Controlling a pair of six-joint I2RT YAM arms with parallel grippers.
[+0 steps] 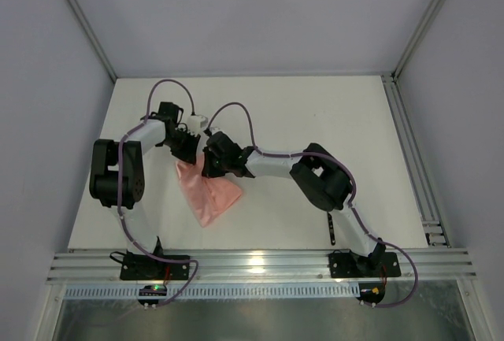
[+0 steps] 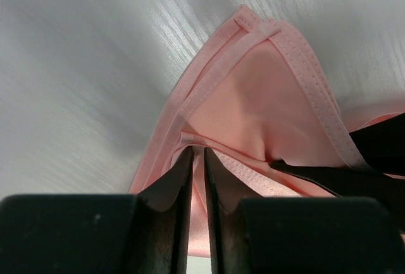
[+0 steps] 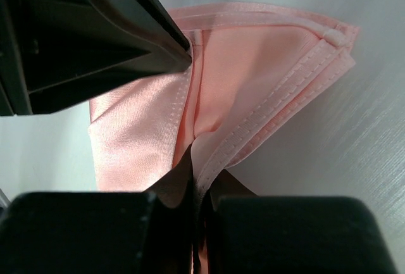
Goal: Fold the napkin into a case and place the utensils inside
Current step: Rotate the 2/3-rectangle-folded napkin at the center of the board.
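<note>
R fingers point(image 3: 169, 197) pinch napkin point(image 3: 253, 65), L arm point(image 1: 118, 169) folded

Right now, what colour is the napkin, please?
Salmon pink; the napkin shows best in the right wrist view.

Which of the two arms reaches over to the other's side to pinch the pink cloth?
The right arm, bolted lower right: it stretches leftward, so the right pincer grips the napkin beside the left pincer.

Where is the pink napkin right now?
In the top view the napkin sits left of centre on the table, far end pinched by the left pincer and right pincer.
</note>
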